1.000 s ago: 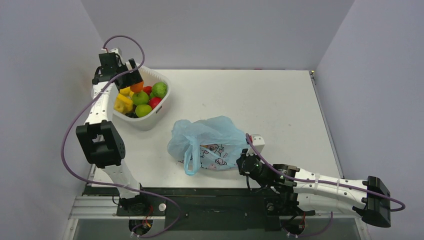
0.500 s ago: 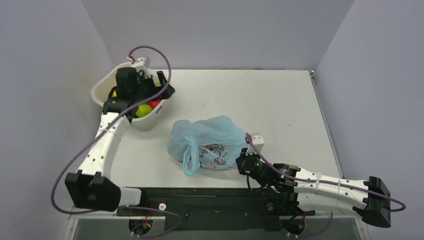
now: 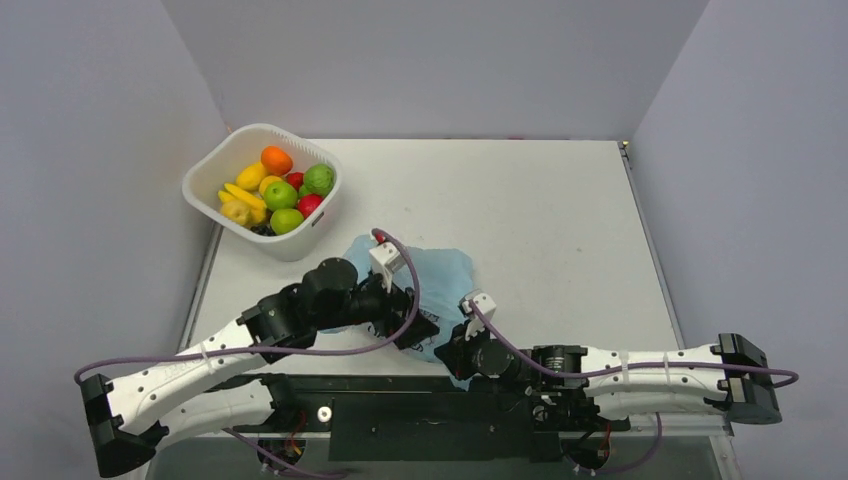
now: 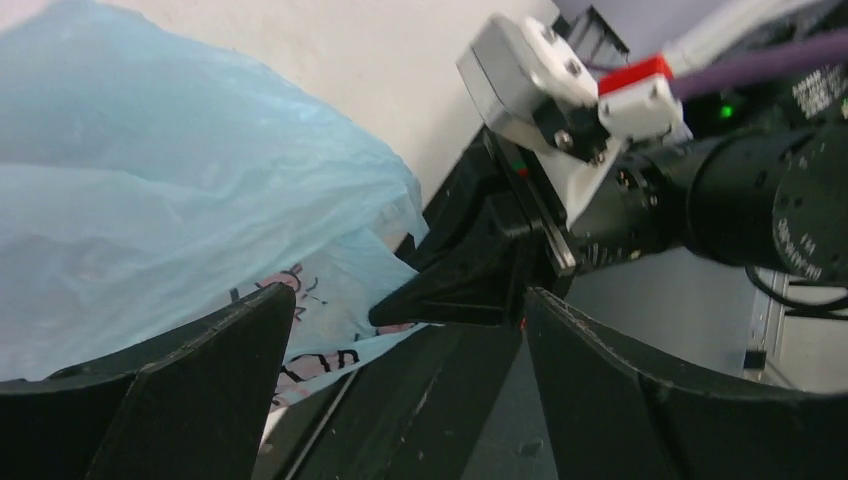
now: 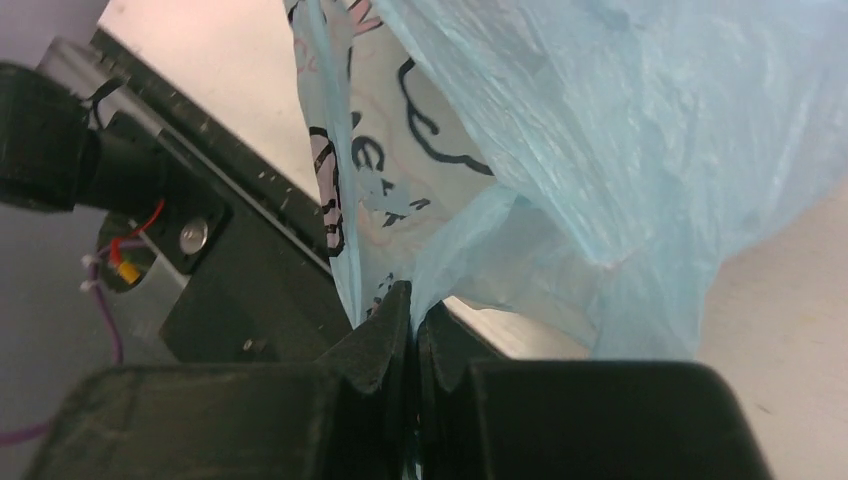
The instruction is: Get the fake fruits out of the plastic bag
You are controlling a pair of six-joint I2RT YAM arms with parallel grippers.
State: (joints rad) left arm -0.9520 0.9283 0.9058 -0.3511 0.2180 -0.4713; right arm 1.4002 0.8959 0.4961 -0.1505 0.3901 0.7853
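Table (image 3: 540, 210): white, with pale lilac walls on three sides; both arms reach in from its near edge.
Right hand (image 5: 410, 325): closed on a fold of the bag (image 5: 600, 130), low at the near edge of the table. The fingers meet with only the thin film between them.
Left hand (image 4: 407, 292): open, jaws well spread, holding nothing. It points at the same near corner of the bag, and the tip of the right hand sits just ahead, between its fingers.
Bag position: light blue and crumpled, it lies on the table between the two hands, partly hidden under the left arm in the top view; the printed side faces the near edge.
Orange (image 3: 276, 159): lies in the basket (image 3: 213, 168) at the far left, well apart from the bag, among other toy fruit.
Inside the bag: no fruit shape shows through the film, so I cannot tell if anything is left there.
Step in hand: I judge it as opening the bag for a reach inside.
How to do it well: the right hand should hold its pinch and lift a little, so that the mouth turns toward the left hand. The left hand should take the opposite layer of film, not the same one; otherwise the mouth will not open.
Risk: the two hands are very near each other. The left should close slowly, to avoid hitting the right fingers. Such thin film may also slip or tear under a hard pull.
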